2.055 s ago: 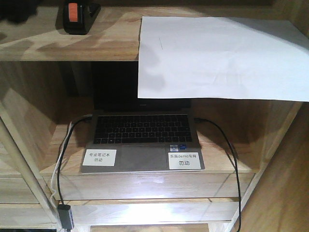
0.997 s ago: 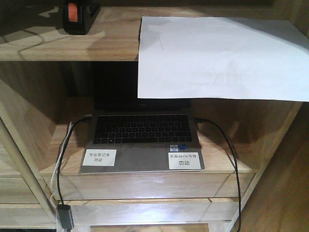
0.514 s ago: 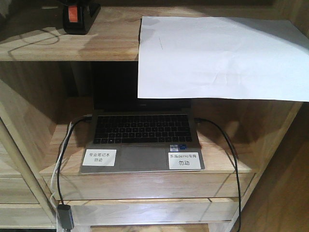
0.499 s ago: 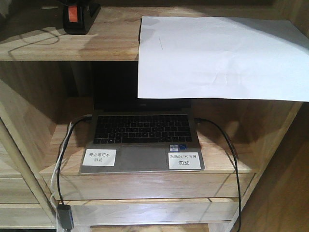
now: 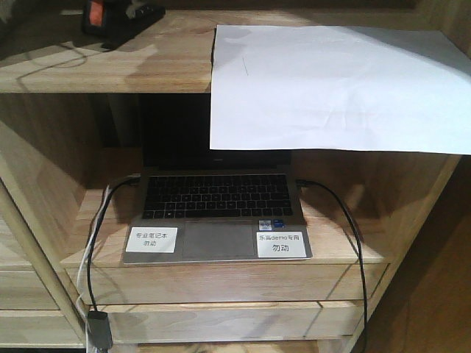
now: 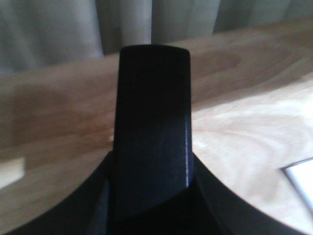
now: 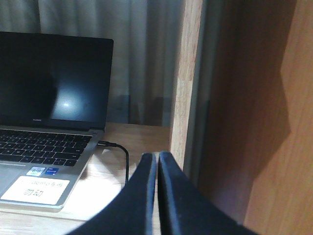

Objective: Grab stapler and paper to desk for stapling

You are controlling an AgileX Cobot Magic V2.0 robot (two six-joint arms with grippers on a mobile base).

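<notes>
Stapler (image 5: 110, 26) has tipped and slid left on the top shelf (image 5: 147, 70), so my left fingers (image 6: 103, 198) look clamped on it. Right fingers (image 7: 146, 196) pressed together, empty. Paper (image 5: 331, 88) still overhangs that shelf.

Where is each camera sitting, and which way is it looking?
Front camera: faces the shelving unit head-on; sees stapler, paper, laptop; no robot part clearly shows.
Left wrist: at the top shelf, looking past the left gripper, seemingly closed on the black stapler, towards curtains.
Right wrist: beside the laptop, looking over the shut right gripper at it and a wooden upright.
Shared: front and right wrist both see the laptop.
</notes>
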